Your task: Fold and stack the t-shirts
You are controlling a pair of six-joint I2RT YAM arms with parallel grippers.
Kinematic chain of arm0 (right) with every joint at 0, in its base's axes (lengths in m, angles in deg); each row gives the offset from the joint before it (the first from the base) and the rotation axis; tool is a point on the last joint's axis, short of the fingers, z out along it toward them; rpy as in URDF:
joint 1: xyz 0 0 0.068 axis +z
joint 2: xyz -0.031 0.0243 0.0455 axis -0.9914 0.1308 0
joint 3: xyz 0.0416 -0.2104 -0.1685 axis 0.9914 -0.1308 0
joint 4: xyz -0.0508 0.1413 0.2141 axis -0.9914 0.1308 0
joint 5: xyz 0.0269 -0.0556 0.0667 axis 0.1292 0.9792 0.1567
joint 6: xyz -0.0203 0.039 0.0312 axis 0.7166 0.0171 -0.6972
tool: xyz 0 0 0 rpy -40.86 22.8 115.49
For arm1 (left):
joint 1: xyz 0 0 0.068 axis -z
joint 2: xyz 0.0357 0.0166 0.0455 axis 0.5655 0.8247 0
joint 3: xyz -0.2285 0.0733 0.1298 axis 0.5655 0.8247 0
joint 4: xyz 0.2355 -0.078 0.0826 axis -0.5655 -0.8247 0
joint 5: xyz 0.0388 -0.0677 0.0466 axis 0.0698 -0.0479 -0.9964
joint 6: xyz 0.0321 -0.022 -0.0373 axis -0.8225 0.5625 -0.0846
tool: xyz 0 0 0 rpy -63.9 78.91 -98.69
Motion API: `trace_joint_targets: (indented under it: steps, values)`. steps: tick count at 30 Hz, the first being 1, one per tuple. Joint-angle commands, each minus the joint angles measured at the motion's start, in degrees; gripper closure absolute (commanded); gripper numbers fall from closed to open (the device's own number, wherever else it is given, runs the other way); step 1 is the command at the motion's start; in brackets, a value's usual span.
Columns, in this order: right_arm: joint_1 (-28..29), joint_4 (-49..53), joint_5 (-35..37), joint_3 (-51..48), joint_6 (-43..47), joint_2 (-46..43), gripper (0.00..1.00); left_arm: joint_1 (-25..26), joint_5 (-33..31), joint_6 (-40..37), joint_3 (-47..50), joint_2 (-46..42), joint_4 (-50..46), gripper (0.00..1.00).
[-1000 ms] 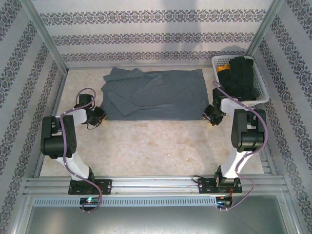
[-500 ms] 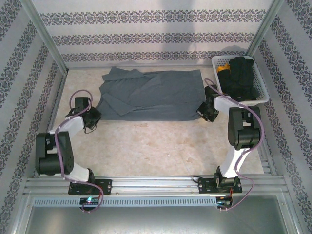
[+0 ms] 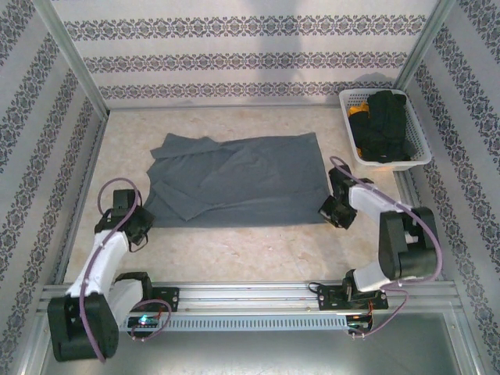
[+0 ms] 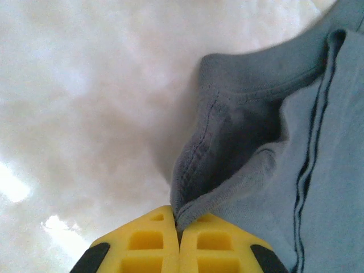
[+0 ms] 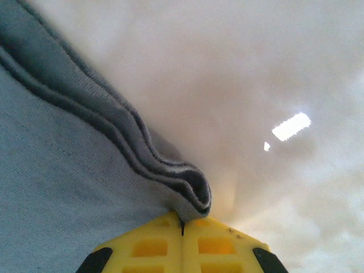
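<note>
You have 1 t-shirt [image 3: 242, 176] spread flat on the middle of the table [image 3: 258, 246]. The left tool [image 3: 139, 226] is at its near-left corner and the right tool [image 3: 330, 212] at its near-right corner. The basket [image 3: 422, 158] sits in the far-right corner, behind the right tool, with bundles [image 3: 387, 121] in it.

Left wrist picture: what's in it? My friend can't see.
The yellow left gripper is shut on a bunched, stitched edge of the blue-grey t-shirt. The rest of the cloth spreads right, with the pale table at left.
</note>
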Motion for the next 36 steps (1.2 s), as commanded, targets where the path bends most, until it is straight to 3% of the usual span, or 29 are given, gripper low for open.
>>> trace_joint_targets:
  steps: [1, 4, 7, 9, 11, 14, 16, 20, 25, 31, 36]
  values:
    - [0.2, 3.9, 2.6, -4.5, -1.7, -4.5, 1.0, 0.4, -2.9, 3.3, 2.6, -4.5, -9.2, 1.0]
    - [0.0, 3.0, 1.5, -7.4, -2.7, -6.7, 1.0, 0.4, -1.5, 4.1, 4.5, -6.9, -9.6, 0.98]
    - [0.0, 2.1, 0.6, -7.8, -2.5, -7.3, 0.82, 0.5, -1.3, 3.9, 3.2, -6.8, -10.7, 0.66]
    - [0.3, 3.0, 0.2, -6.4, -1.8, -8.1, 0.7, 0.5, -2.5, 3.3, 0.3, -6.6, -13.3, 0.55]
    - [1.8, 4.7, 1.2, -3.6, 0.0, -9.7, 0.64, 0.6, -4.1, 2.0, -3.9, -6.5, -15.5, 0.49]
    - [7.4, 6.0, 3.7, 1.5, 3.5, -13.2, 0.57, 1.0, -1.4, 2.2, -8.3, -5.9, -16.4, 0.49]
    - [10.7, 2.1, -0.2, 2.7, 5.9, -15.3, 0.52, 3.3, 2.0, 5.3, -8.4, -5.7, -15.5, 0.49]
    - [16.4, -13.1, -15.1, -0.1, 6.3, -16.2, 0.48, 15.6, 4.2, 16.4, -4.4, -6.1, -9.1, 0.49]
    - [19.7, -22.0, -19.9, -1.8, 3.7, -13.5, 0.47, 29.0, 0.7, 28.0, -0.5, -1.8, 1.4, 0.49]
    - [19.4, -20.2, -18.6, 0.2, 4.4, -11.8, 0.47, 32.3, 1.1, 32.3, 1.5, 6.2, 10.9, 0.51]
    - [18.8, -20.2, -18.4, -0.3, 3.9, -11.6, 0.48, 32.4, 2.0, 33.2, 2.5, 10.3, 16.4, 0.59]
